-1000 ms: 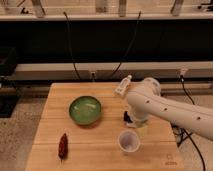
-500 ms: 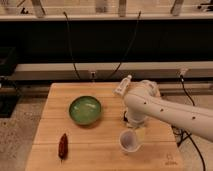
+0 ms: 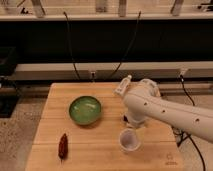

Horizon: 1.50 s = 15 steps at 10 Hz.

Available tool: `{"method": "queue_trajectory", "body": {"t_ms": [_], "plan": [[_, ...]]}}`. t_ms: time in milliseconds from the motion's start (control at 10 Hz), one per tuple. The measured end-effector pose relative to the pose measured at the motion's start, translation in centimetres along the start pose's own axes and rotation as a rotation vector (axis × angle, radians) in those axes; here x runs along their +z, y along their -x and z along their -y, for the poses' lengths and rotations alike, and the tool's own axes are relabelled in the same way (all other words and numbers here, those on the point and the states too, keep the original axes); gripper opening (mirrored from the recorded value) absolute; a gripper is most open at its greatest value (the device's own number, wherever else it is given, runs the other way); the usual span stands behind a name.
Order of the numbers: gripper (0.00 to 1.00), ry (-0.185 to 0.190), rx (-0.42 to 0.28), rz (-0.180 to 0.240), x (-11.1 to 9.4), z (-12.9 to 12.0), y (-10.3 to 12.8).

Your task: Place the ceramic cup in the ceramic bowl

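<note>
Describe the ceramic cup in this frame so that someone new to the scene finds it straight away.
On the pale wooden table, look front right, past the shallow green glazed bowl. There stands the small white round ceramic cup, just below the gripper of the white robot arm. Unlike the white plastic bottle farther back, it is open-topped with a pale pinkish inside.
</note>
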<state>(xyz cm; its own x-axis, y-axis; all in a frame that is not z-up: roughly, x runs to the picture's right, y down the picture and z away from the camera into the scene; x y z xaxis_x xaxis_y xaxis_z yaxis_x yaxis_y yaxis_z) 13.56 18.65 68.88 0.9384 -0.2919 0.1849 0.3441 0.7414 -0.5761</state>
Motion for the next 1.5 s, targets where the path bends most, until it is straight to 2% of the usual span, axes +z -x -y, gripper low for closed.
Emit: {"method": "queue_trajectory", "body": {"t_ms": [300, 700, 1000, 1500], "plan": [[0.80, -0.005, -0.005, -0.002, -0.5, -0.3, 0.8], [0.80, 0.020, -0.042, 0.010, -1.0, 0.1, 5.2], [0.80, 0.036, -0.073, 0.017, -0.6, 0.5, 6.7], [0.80, 0.050, -0.077, 0.032, 1.5, 0.8, 5.2]]}}
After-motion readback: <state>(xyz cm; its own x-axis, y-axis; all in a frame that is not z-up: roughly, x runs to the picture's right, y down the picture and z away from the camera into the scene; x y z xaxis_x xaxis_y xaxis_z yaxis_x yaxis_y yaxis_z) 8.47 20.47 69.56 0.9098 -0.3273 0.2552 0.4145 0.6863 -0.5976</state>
